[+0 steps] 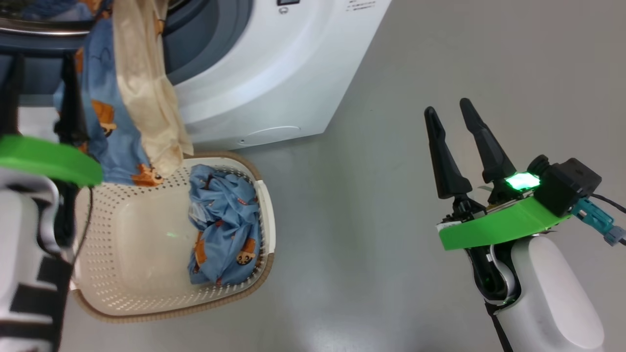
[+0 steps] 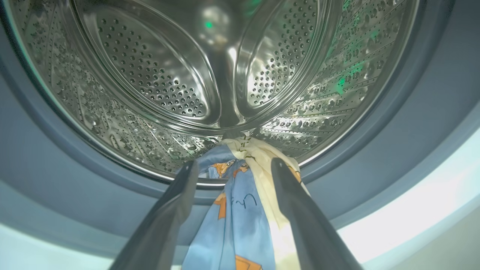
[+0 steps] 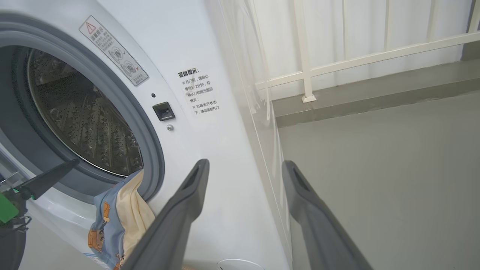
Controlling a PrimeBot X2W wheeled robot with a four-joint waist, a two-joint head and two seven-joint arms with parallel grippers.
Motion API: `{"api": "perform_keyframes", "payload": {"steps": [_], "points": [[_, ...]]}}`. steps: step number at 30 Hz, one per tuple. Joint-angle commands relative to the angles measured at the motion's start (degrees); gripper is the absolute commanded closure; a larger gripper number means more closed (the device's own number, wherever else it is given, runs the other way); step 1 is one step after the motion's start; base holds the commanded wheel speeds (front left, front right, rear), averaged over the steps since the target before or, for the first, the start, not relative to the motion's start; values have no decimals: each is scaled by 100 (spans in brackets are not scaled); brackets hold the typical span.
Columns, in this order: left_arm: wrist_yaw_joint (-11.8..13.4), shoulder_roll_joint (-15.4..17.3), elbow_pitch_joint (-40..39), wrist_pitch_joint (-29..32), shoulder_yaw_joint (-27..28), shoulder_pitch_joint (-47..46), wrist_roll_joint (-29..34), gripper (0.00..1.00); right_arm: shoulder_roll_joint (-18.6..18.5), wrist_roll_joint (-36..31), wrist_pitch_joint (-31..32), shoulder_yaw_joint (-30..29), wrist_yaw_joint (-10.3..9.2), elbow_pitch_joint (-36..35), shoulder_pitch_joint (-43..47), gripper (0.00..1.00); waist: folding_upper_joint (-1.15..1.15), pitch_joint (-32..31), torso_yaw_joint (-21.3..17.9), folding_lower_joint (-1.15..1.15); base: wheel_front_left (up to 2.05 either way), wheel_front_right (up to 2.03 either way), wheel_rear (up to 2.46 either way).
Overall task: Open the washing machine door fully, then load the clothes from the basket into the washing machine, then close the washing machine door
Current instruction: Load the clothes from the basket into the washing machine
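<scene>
Clothes (image 2: pixel 236 219) over washing machine (image 1: pixel 274 73) rim, left gripper (image 2: pixel 232 168) agape toward drum (image 2: pixel 150 78)

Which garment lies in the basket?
The crumpled blue garment at the basket's right end; the other blue piece and the cream piece hang from the washer's opening instead.

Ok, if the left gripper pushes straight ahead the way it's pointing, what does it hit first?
Most likely the clothes draped over the lip of the steel drum, which lie between the left gripper's open fingers. The drum's inside lies beyond. Depth is unclear.
</scene>
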Motion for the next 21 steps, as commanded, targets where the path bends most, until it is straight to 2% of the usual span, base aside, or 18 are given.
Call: {"api": "perform_keyframes", "payload": {"steps": [1, 12, 21], "points": [[54, 201, -305, -29, 186, 175, -18, 0, -22, -70, -27, 70, 56, -170, 168, 0, 0, -39, 84, 0, 0, 0, 0], [509, 170, -1934, -29, 412, 1877, 59, 0, -157, -143, -27, 28, 56, -257, 227, 0, 0, -112, 242, 0, 0, 0, 0], [702, -20, -2773, -29, 598, 2833, 219, 0, -288, -156, -27, -17, 56, -159, 302, 0, 0, -151, 349, 0, 0, 0, 0]]}}
